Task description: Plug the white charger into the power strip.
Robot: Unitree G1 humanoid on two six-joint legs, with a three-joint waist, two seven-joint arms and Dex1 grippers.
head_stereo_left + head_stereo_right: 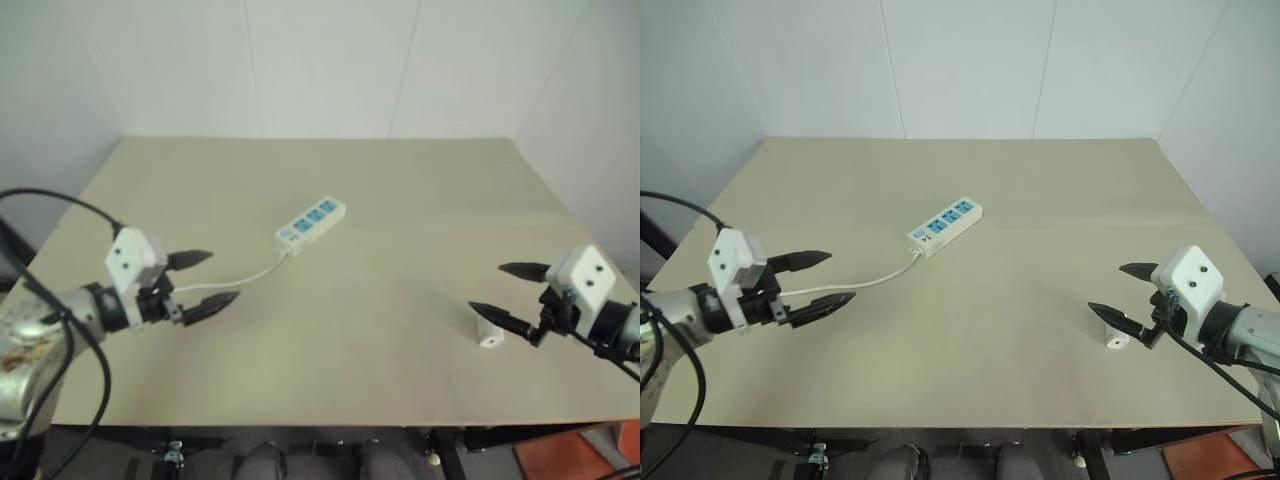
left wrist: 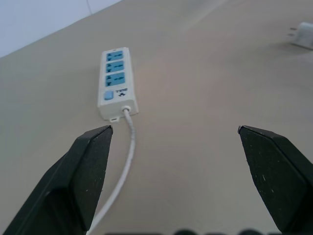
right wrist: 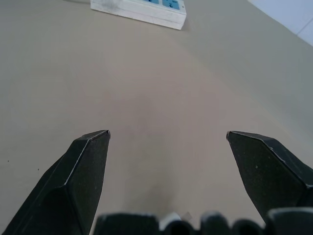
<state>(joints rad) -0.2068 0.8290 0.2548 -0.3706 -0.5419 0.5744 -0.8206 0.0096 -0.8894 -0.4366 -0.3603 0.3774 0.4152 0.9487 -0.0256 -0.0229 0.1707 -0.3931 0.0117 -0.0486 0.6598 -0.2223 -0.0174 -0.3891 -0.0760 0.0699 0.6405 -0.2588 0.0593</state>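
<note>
White charger (image 1: pixel 490 333), small, boxy, plain

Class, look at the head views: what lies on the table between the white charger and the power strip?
Nothing: bare table separates the white charger from the power strip, seen in both eye views.

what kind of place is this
Probably a robot test bench in a lab: a plain beige table set in a bare white-walled corner, holding just a power strip and a white charger.

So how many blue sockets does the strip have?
3, in a row along the strip: one at the far end, one in the middle, one nearest the switch. None looks hidden.
</note>
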